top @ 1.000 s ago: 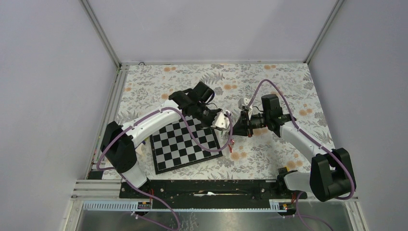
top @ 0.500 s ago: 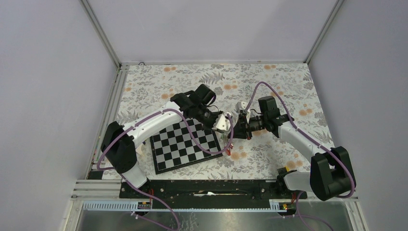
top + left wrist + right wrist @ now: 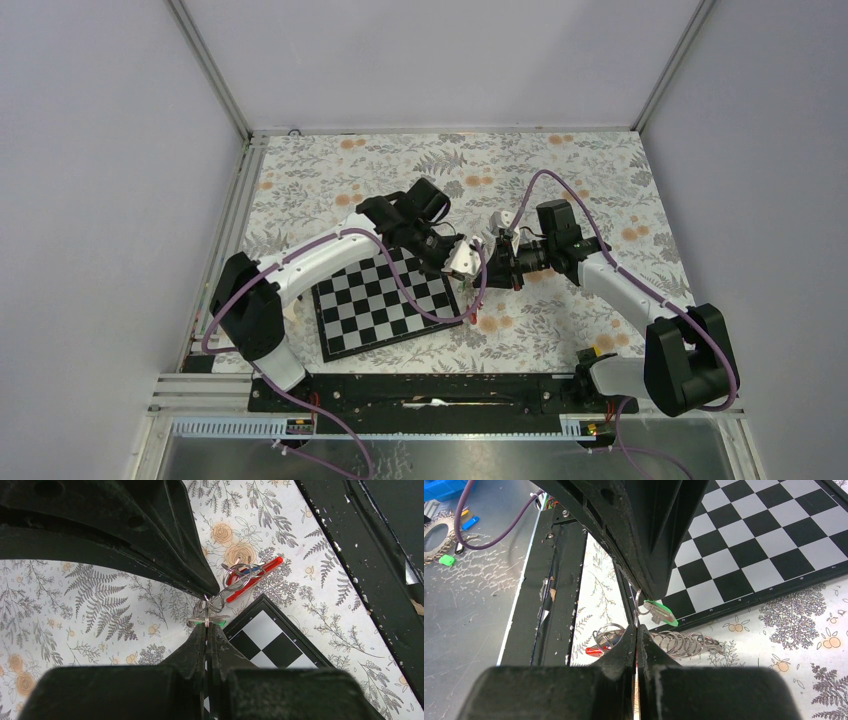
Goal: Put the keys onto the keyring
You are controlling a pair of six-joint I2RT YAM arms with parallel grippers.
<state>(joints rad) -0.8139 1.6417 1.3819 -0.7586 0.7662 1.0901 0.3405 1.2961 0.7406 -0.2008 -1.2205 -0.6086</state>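
The chessboard [image 3: 385, 300] is lying left of centre on the flowered table [image 3: 600, 170]. Above its right corner the left gripper [image 3: 206, 628] is pinching the green key [image 3: 659, 613], jaws closed on it. The red keyring [image 3: 248, 575] is hanging in the air beside that corner (something blue is tangled among its rings). The right gripper [image 3: 636, 630] is facing the left one tip to tip, its 2 fingers squeezed shut on the key's wire ring [image 3: 636, 602].
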